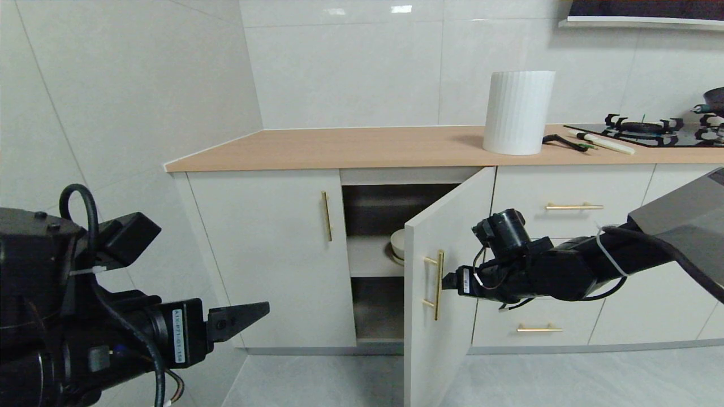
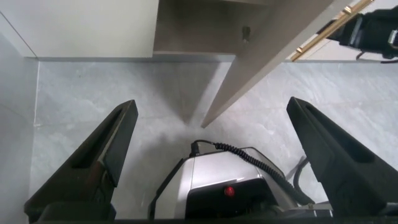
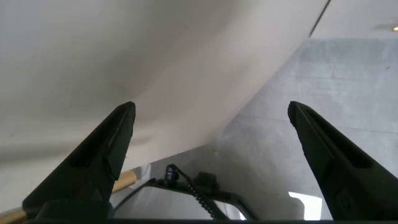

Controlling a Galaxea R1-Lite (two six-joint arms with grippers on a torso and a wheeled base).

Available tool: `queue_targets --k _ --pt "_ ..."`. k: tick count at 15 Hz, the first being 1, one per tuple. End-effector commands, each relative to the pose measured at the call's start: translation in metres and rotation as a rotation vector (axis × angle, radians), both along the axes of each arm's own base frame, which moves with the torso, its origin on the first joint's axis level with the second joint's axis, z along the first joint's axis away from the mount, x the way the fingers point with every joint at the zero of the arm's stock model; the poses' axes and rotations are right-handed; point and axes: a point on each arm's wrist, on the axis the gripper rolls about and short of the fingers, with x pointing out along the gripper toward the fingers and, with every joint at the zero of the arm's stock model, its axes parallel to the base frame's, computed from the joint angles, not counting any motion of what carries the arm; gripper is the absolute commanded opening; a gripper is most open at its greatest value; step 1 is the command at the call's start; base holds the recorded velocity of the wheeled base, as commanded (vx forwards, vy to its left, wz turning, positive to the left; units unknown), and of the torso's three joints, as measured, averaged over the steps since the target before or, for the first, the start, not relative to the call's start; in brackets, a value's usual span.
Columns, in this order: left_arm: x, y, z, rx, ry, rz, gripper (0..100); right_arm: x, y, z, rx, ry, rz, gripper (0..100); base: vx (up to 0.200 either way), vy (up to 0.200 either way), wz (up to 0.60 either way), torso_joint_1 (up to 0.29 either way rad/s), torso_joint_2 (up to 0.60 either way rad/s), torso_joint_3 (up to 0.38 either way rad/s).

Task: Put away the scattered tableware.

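Left hand (image 2: 211,104) released, low above grey tiled floor (image 2: 124,87), beside free edge of half-open white cabinet door (image 1: 447,226). Right hand (image 1: 448,281) spread, just beside door's gold bar handle (image 1: 436,285).

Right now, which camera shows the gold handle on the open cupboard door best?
The head view: the whole handle stands upright on the door, with the right gripper beside it. The left wrist view catches a slanted stretch of it; the right wrist view, a sliver at the edge.
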Motion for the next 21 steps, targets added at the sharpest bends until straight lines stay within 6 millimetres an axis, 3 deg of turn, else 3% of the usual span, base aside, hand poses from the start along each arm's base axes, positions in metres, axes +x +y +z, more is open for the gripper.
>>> queue_targets --k 1,10,15,21 --pt "0.0 0.0 -0.001 0.003 0.003 0.0 100 0.001 0.001 -0.004 -0.002 0.004 -0.001 100 0.0 0.0 0.0 0.0 0.0 0.0" --pt "0.0 0.0 -0.002 0.004 0.006 -0.002 100 0.001 0.015 -0.001 0.1 -0.031 -0.042 100 0.2 0.0 0.0 0.003 0.0 0.003" --pt "0.0 0.0 -0.002 0.012 0.003 -0.007 100 0.01 0.028 0.007 0.24 -0.07 -0.113 100 0.0 0.0 0.0 0.0 0.0 0.0" --pt "0.0 0.0 -0.001 0.007 0.0 -0.007 100 0.043 0.043 0.004 0.394 -0.088 -0.302 100 0.0 0.0 0.0 0.0 0.0 0.0"
